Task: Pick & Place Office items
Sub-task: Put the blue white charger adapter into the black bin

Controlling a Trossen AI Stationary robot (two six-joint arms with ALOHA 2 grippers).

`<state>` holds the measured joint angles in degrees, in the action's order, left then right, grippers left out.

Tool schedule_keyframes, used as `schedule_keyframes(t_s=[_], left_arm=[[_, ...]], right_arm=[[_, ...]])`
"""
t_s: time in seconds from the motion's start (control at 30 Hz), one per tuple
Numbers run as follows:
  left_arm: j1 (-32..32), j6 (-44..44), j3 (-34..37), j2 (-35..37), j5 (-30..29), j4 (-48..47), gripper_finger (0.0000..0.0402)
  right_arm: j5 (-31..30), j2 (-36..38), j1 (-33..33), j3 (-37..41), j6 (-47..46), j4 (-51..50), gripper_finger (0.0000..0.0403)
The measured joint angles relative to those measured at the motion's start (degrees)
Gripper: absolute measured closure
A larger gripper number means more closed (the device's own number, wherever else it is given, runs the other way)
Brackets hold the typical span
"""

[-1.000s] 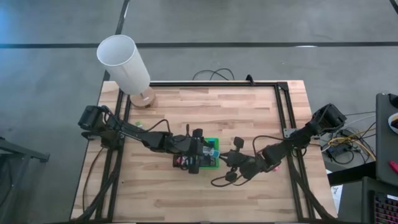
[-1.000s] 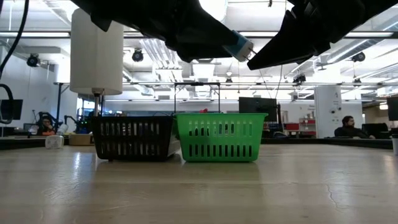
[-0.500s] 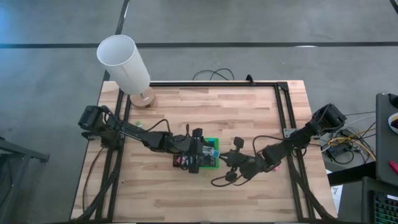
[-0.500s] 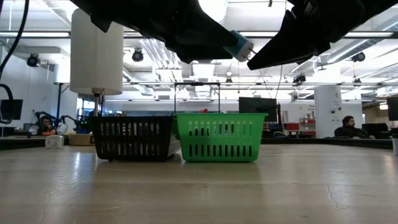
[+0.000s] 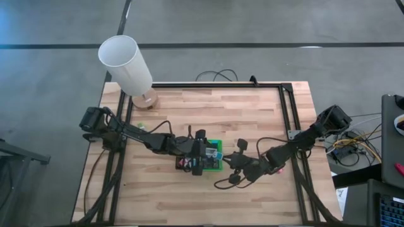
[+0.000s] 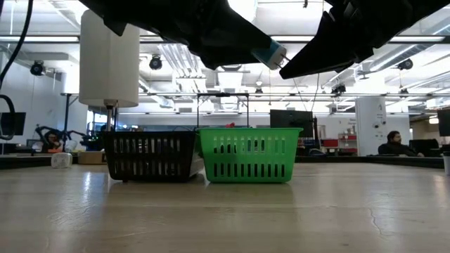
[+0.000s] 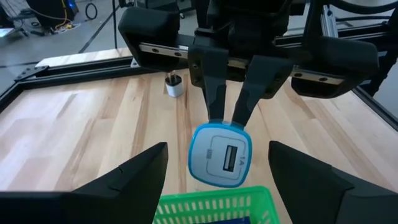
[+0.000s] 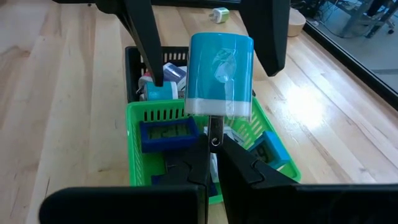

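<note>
The teal, white-banded block-shaped plastic item (image 8: 220, 74) fills the middle of the right wrist frame, hanging above the green slotted plastic basket (image 8: 168, 114). My right gripper (image 8: 213, 144) is pinched together on a thin tab at its white end, so its long axis continues straight out from those 2 fingers. My left gripper (image 7: 217, 148) stands apart, straddling the item without touching it. The left wrist view shows its slotted end face; the low view, upper centre, shows it well clear of the basket rim.
</note>
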<state>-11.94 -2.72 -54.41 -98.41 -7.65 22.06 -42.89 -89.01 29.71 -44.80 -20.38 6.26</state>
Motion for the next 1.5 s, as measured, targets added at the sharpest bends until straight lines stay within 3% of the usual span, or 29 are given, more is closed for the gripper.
schedule_keyframes(t_s=[0.5, 0.9, 1.5], left_arm=[[0.0, 0.5, 0.1, 0.0, 0.1, 0.0, 0.0127], [0.2, -1.4, 0.1, 0.0, 1.4, 0.0, 0.0277], [1.3, -0.3, 0.0, -0.6, 1.7, -1.9, 0.0277]], right_arm=[[-0.1, 0.0, 0.0, 0.0, 0.0, 0.0, 0.039], [-0.1, 0.0, 0.0, 0.0, 0.0, -0.1, 0.039], [0.0, -0.1, -0.1, 0.1, -0.1, -0.4, 0.039]])
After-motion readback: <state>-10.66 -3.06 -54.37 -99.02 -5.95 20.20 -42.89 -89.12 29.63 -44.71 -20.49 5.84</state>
